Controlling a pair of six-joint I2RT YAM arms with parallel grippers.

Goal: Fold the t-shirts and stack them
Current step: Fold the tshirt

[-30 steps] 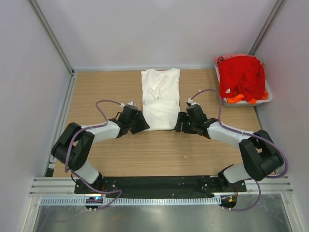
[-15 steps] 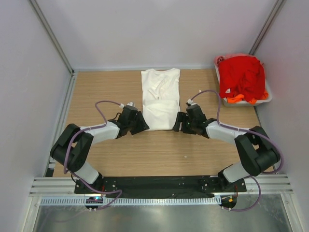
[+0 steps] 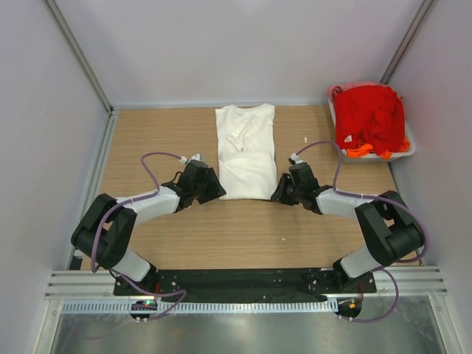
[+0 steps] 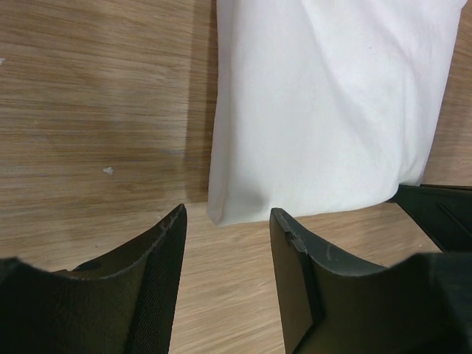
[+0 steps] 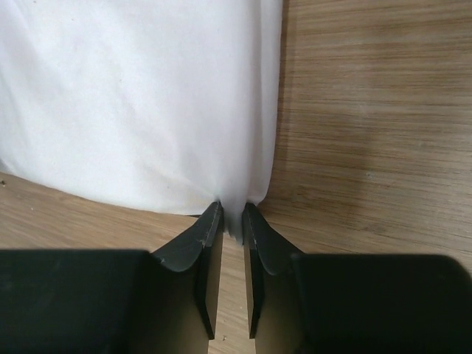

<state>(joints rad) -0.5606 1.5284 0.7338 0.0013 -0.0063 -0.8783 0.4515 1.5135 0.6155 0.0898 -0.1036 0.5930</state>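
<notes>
The white t-shirt (image 3: 245, 151) lies flat on the table (image 3: 147, 147), centred between the two arms, folded lengthwise into a narrow panel with its collar at the far end and its hem at the near end. The step in hand appears to be the cross fold: take both near corners of the hem and carry them toward the collar. The right gripper (image 5: 232, 210) is at the near right corner with its jaws almost together, a pinch of white cloth caught between them. The left gripper (image 4: 227, 214) is at the near left corner with its jaws about half open, standing either side of the corner and holding nothing; the cloth edge sits just beyond the fingertips. To do this step well, advance the left gripper until the corner lies fully between the pads, low to the table so that all layers are caught, then close it. Confirm both pinches before any lift. Raise the two corners together and level, move them toward the far end at equal pace so the fold line runs square across the panel, and lay the hem down at the collar without dragging the lower layers. An uneven lift is likely to skew the panel or let an inner layer slip. At the far right of the table stands a pale tub (image 3: 410, 147), heaped with red t-shirts (image 3: 369, 114); an orange t-shirt (image 3: 359, 151) shows at its near edge beneath the red.
</notes>
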